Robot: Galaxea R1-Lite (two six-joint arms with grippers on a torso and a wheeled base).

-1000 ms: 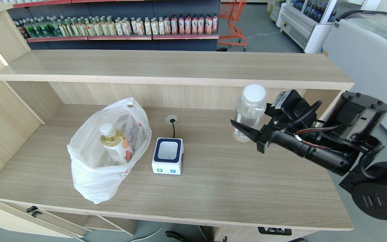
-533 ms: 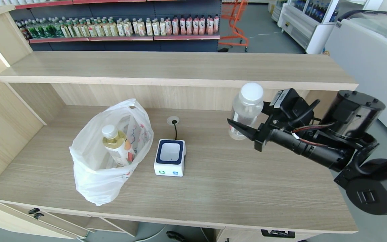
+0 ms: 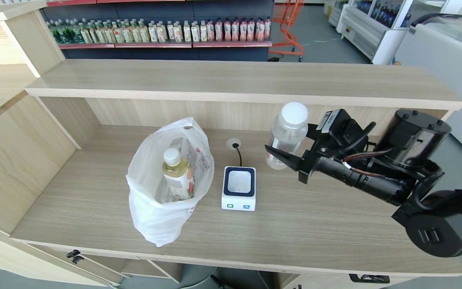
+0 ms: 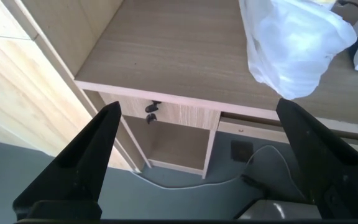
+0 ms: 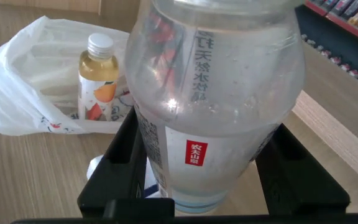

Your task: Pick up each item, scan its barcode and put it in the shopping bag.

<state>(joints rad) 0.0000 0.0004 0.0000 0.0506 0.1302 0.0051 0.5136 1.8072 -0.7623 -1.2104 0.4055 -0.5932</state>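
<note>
A clear water bottle [image 3: 286,134] with a white cap hangs upright above the counter, right of the scanner, with my right gripper [image 3: 285,154] shut on its lower body. In the right wrist view the bottle [image 5: 219,93] looms between the black fingers [image 5: 120,158]. The white scanner [image 3: 238,188] with its dark-framed window sits mid-counter. Left of it stands the white shopping bag [image 3: 167,180] holding a yellow drink bottle [image 3: 176,174]. My left gripper [image 4: 197,155] hangs open out past the counter's front edge, with the bag [image 4: 294,40] beyond it.
The wooden counter [image 3: 295,224] has a raised back shelf [image 3: 235,80] and side wall at the left. A cable runs from the scanner to a round port [image 3: 234,143]. Drink shelves and freezers stand behind. Drawers [image 4: 160,112] lie under the counter.
The head camera has shifted, sliding the whole scene rightward. My right gripper with the water bottle has drifted slightly left toward the scanner.
</note>
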